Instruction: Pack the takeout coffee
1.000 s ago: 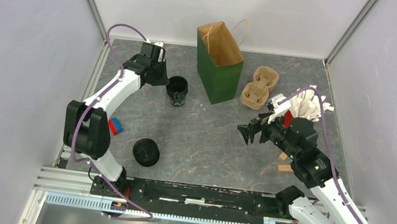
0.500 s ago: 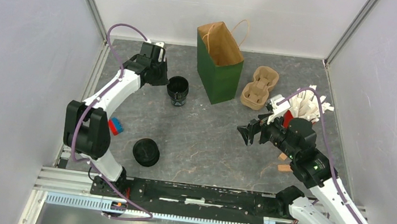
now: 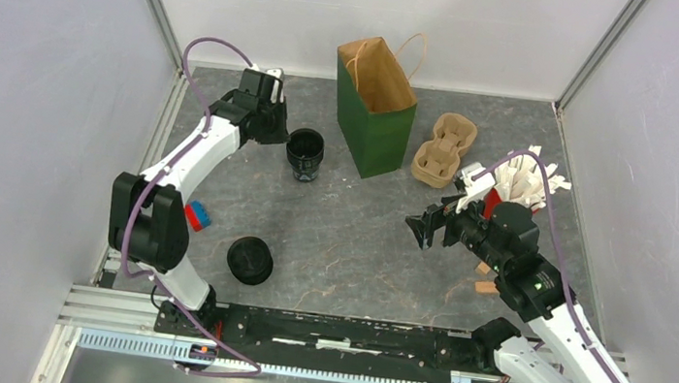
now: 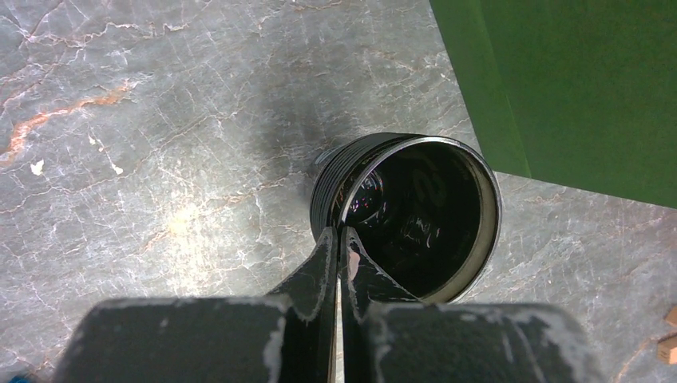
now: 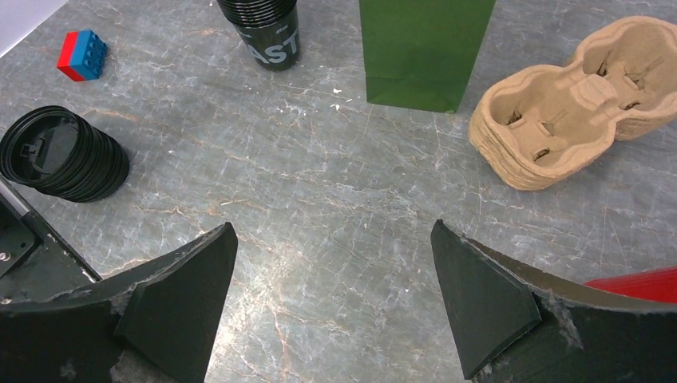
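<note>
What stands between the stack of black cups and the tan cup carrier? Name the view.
The green paper bag stands upright between the black cups and the cup carrier; the top view shows it.

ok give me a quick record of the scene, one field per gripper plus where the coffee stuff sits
left gripper: shut, pinching the rim of the black cup stack
black cup stack: upright, no lid, on the table left of the green bag
right gripper: open, holding nothing
lid stack: on the table, apart from the cups
green bag: upright, mouth open
cup carrier: right of the bag, empty
</note>
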Tool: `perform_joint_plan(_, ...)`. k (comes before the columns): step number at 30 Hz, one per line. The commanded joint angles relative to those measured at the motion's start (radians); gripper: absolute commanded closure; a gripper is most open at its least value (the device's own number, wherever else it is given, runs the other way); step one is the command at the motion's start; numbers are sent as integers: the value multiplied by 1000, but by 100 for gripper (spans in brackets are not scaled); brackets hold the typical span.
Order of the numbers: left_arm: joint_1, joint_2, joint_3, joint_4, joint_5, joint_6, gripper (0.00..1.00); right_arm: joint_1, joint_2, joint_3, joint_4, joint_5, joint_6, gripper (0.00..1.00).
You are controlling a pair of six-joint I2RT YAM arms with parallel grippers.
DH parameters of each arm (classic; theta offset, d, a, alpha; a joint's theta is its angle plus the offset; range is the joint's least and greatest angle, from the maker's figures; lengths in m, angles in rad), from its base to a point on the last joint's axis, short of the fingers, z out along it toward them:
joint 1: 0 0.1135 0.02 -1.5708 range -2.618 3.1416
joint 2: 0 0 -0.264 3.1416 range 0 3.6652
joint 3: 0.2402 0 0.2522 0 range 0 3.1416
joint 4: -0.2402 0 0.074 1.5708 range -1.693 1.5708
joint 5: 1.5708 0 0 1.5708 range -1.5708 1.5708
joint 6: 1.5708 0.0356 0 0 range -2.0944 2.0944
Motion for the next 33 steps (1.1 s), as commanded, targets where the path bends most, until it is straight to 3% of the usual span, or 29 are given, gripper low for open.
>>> perform_joint_plan(1, 3, -39, 51, 2, 27, 0, 98, 2, 2, -7, 42, 17, -6, 1)
perform_joint_plan(23, 3, -146, 175, -142, 13, 17, 98, 1, 9, 2, 36, 16, 2, 1)
perform_joint_plan(33, -12, -265, 178, -222, 127, 25, 98, 2, -2, 20, 0, 49, -5, 1)
